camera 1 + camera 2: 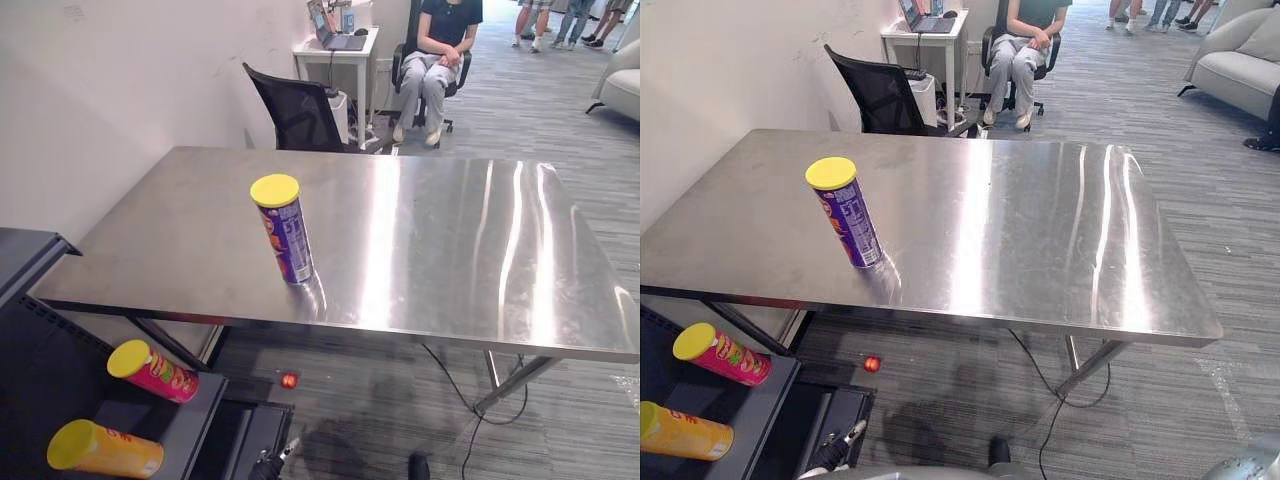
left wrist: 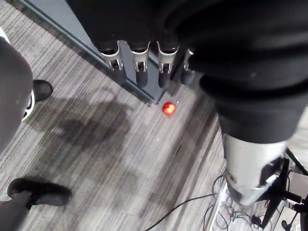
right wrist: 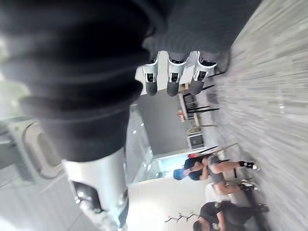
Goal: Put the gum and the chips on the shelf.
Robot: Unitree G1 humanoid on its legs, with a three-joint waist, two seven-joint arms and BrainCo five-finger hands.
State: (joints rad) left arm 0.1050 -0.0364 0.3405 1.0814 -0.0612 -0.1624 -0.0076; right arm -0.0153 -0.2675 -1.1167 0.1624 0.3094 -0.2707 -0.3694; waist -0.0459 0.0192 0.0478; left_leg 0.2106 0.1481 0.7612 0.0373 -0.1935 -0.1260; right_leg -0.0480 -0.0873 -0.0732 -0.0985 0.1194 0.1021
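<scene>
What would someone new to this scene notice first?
A purple cylindrical chips can with a yellow lid stands upright near the front edge of the shiny steel table, toward its left. Below, on the black shelf at lower left, a pink can and an orange can stand upright, both yellow-lidded.

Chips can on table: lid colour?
Yellow lid, on the purple chips can; shows best in the left eye view.

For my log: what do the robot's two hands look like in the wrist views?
They match. The left hand has a row of silver fingers with rounded dark tips, beneath a bulky black ribbed cover over the back of the hand and the wrist. The right hand has the same silver, dark-tipped fingers and black ribbed cover.
</scene>
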